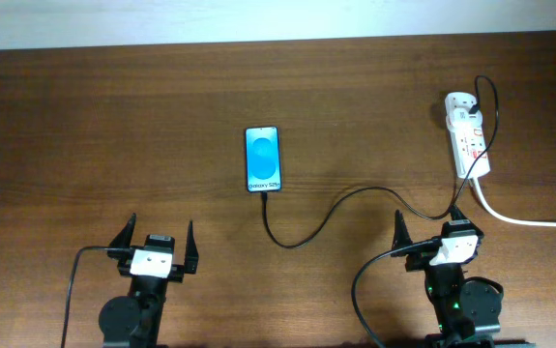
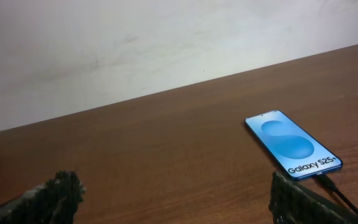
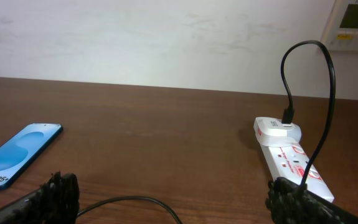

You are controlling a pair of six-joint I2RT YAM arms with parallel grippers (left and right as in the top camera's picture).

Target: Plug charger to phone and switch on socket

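Note:
The phone [image 1: 263, 159] lies flat mid-table, blue screen lit; it also shows in the left wrist view [image 2: 292, 144] and the right wrist view [image 3: 18, 154]. The thin black charger cable [image 1: 336, 208] runs from the phone's lower edge, where its plug sits, in a curve to the white socket strip [image 1: 466, 133] at the far right. The strip [image 3: 291, 155] carries a white adapter with the cable in it. My left gripper [image 1: 154, 239] is open and empty near the front edge [image 2: 172, 199]. My right gripper [image 1: 435, 228] is open and empty, the cable [image 3: 129, 202] passing below its fingers.
A thick white cord [image 1: 529, 220] leaves the socket strip toward the right edge. A white wall [image 3: 166, 37] stands behind the table, with a wall panel [image 3: 356, 22] at the upper right. The wooden table [image 1: 113, 126] is bare on the left.

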